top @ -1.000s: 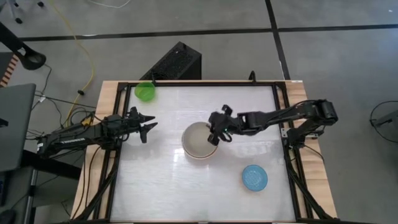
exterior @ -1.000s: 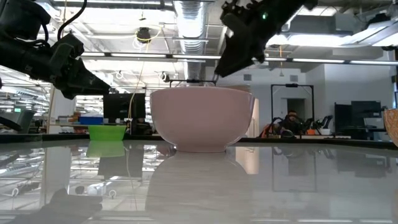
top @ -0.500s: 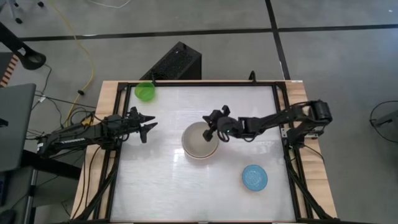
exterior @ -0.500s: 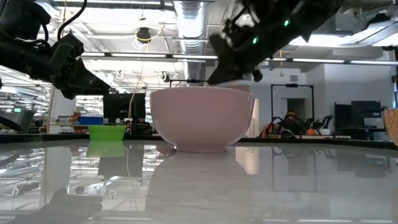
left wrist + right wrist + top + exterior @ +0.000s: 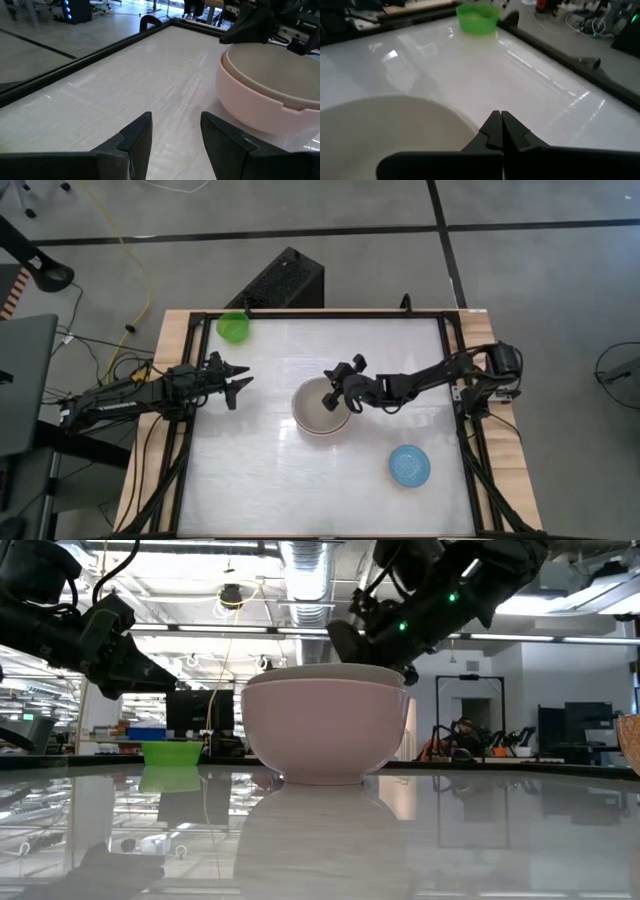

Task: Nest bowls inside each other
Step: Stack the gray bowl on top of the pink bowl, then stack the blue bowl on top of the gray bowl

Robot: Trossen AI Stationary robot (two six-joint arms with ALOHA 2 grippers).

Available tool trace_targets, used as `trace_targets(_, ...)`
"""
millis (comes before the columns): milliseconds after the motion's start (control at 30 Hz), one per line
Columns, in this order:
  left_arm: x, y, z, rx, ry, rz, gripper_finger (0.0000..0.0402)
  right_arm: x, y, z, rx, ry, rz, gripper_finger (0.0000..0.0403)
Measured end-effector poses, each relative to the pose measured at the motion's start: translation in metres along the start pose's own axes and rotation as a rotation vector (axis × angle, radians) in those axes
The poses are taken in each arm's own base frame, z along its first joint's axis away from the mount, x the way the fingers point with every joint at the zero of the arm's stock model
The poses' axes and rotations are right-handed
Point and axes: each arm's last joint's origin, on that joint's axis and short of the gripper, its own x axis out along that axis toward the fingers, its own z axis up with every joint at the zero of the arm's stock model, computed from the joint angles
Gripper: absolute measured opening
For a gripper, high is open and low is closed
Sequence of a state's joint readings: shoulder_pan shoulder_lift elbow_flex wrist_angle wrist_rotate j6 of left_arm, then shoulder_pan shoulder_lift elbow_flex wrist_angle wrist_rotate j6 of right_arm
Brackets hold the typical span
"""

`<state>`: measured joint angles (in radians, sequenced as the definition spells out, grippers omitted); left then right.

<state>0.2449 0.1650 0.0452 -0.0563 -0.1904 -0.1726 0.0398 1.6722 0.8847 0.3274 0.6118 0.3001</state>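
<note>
Right gripper (image 5: 334,390) lowered, clenched empty – low over nested bowls' (image 5: 318,409) rim, left gripper (image 5: 238,383) released.

Right tool (image 5: 333,385) sits over the nested bowls' (image 5: 318,415) rim — left tool (image 5: 240,385) waits well apart.

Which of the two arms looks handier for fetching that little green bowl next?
Probably the left. Its end effector hovers open on the green bowl's side. The right end effector is shut over the stacked bowls, farther away, nearer the blue bowl.
</note>
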Motion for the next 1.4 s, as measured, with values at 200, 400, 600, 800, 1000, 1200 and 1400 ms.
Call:
trace_targets(200,0.0,0.0,0.0,0.0,0.0,0.0,0.0158,-0.032,0.005,0.027,0.016,-0.083,0.074,0.0005)
trace_targets(400,0.0,0.0,0.0,0.0,0.0,0.0,0.0158,-0.054,0.017,0.034,0.038,-0.113,0.154,0.0005)
trace_targets(600,0.0,0.0,0.0,0.0,0.0,0.0,0.0158,-0.076,0.043,0.019,0.038,-0.028,0.338,0.0005)
trace_targets(800,0.0,0.0,0.0,0.0,0.0,0.0,0.0158,-0.093,0.059,0.014,0.054,-0.021,0.434,0.0006)
trace_targets(1000,0.0,0.0,0.0,0.0,0.0,0.0,0.0158,-0.085,0.047,0.019,0.114,0.035,0.457,0.0006)
trace_targets(1200,0.0,0.0,0.0,0.0,0.0,0.0,0.0158,-0.114,0.047,0.03,0.215,0.31,0.756,0.0006)
trace_targets(1400,0.0,0.0,0.0,0.0,0.0,0.0,0.0158,-0.159,0.033,0.032,0.358,0.749,0.613,0.0006)
